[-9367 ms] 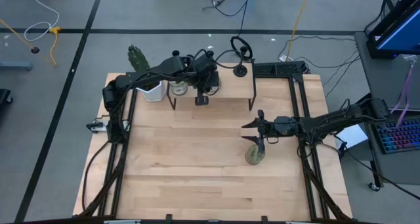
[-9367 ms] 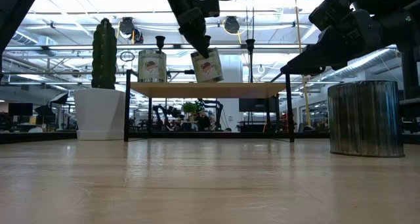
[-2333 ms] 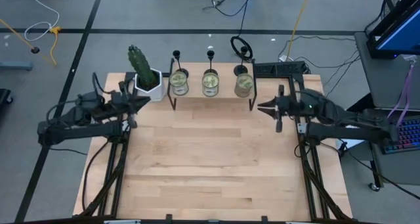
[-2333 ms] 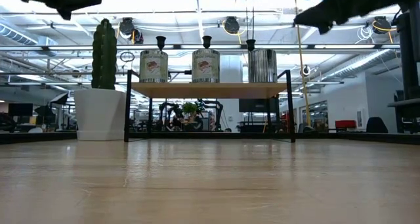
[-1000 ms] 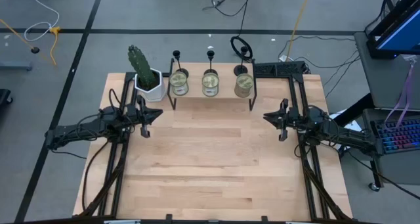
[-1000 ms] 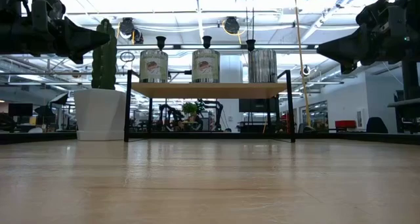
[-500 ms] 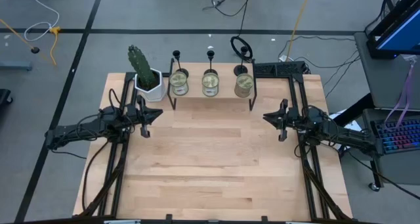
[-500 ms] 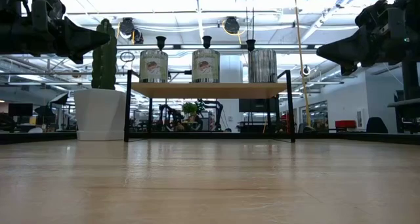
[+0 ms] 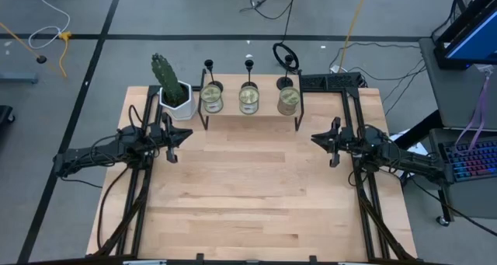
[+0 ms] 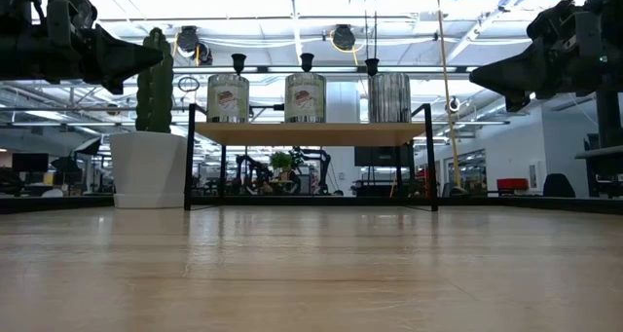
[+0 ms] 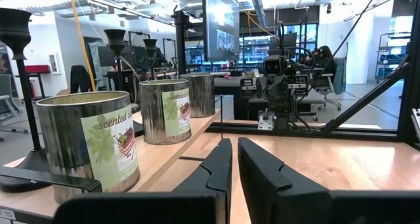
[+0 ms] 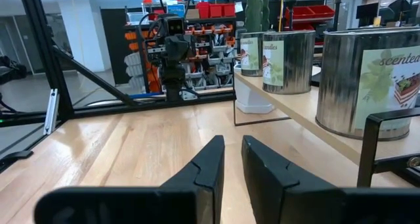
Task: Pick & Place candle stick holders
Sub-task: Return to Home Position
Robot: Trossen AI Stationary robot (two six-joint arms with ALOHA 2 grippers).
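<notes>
On the shelf (image 9: 264, 113) along the far edge of the desk (image 9: 248, 195): all three candle stick holders (image 9: 249, 63), upright, in a row at the shelf's back, well apart from both arms. From table height, only thin stems and small cups showing above the tins.

Just in front of each holder: a silver scented candle tin (image 9: 248, 99), three in all, spaced from the shelf's left end to its right, with green-and-white labels reading "scented".

Beside the shelf's left end, near the far left corner of the desk: a cactus (image 9: 161, 69) in a white pot (image 9: 180, 106).

Near the left edge, in the far half, raised off the wood and pointing toward the middle: left gripper (image 9: 186, 133), fingers drawn together with only a thin slit between, nothing held.

Opposite it, near the right edge, at about the same height and facing inward: right gripper (image 9: 314, 137), fingers likewise drawn together on nothing.

Between the two grippers: bare wood.

Beyond the desk: grey floor, loose cables, a keyboard off the right side.
</notes>
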